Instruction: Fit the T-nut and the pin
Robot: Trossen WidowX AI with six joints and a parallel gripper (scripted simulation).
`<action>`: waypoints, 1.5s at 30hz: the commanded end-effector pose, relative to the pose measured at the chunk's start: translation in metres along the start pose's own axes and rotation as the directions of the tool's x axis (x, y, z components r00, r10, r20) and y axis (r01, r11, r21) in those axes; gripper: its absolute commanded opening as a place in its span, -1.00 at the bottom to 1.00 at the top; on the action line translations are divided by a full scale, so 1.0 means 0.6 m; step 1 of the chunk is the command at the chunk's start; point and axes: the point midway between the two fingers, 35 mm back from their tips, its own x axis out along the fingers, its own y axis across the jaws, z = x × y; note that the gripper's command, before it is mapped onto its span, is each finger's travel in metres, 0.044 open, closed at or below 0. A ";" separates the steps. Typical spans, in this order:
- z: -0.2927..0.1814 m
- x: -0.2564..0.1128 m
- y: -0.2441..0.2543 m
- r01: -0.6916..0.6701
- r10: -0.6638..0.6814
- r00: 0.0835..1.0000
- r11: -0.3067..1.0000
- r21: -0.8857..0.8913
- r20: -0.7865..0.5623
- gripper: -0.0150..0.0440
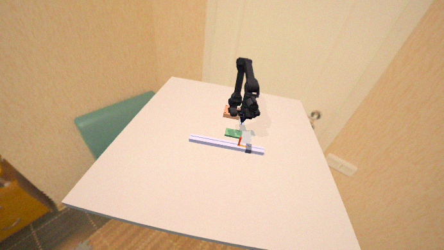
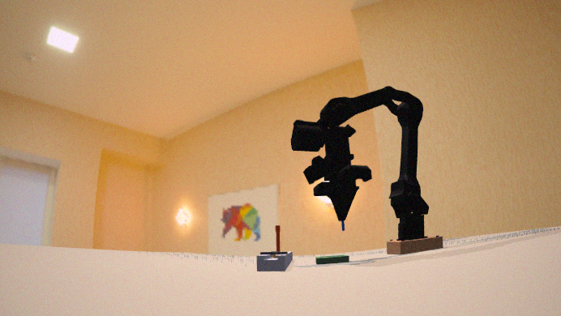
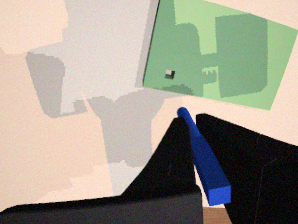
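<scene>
My gripper (image 1: 242,120) (image 2: 343,219) (image 3: 189,125) is shut on the blue pin (image 2: 343,227) (image 3: 210,162). The pin's round end points down, past the fingertips. It hangs above the table, clear of the green tray (image 1: 231,133) (image 2: 332,259) (image 3: 281,55), on the arm-base side. The tray's small square hole is empty in the wrist view. The aluminum rail (image 1: 212,141) (image 2: 274,266) lies beyond the tray. The orange handle (image 1: 240,141) (image 2: 278,238) stands upright from its slot, beside the dark bracket (image 1: 248,149). A brass strip (image 1: 243,146) runs in the slot from the handle's foot to the bracket; its part under the bracket is mostly hidden.
The arm's brown base block (image 1: 227,112) (image 2: 413,245) stands behind the tray. A pale grey patch (image 1: 246,136) (image 3: 100,50) lies on the table beside the tray, between the arm and the bracket. The arm's shadows fall across the patch and tray.
</scene>
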 end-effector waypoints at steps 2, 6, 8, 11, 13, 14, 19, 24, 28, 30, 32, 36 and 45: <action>0.008 -0.010 0.000 0.002 -0.002 1.000 1.000 -0.004 0.007 -1.00; 0.029 -0.015 0.001 0.003 -0.002 1.000 1.000 -0.006 0.013 -1.00; 0.039 -0.017 0.002 0.003 -0.002 1.000 1.000 -0.008 0.015 -1.00; 0.055 -0.020 0.003 0.003 -0.002 1.000 1.000 -0.010 0.020 -1.00; 0.066 -0.022 0.004 0.003 -0.002 1.000 1.000 -0.011 0.022 -1.00; 0.071 -0.022 0.004 0.003 -0.002 1.000 1.000 -0.011 0.024 -1.00; 0.098 -0.025 0.006 0.003 -0.002 1.000 1.000 -0.015 0.031 -1.00; 0.125 -0.027 0.009 0.003 -0.002 0.999 1.000 -0.018 0.037 -1.00; 0.146 -0.027 0.011 0.003 -0.002 0.999 1.000 -0.020 0.043 -1.00; 0.157 -0.027 0.012 0.003 -0.002 0.999 1.000 -0.022 0.046 -1.00; 0.168 -0.027 0.013 0.002 -0.001 0.999 1.000 -0.023 0.048 -1.00; 0.189 -0.026 0.016 0.002 -0.001 0.999 1.000 -0.025 0.054 -1.00; 0.236 -0.020 0.022 0.002 0.000 0.998 1.000 -0.031 0.066 -1.00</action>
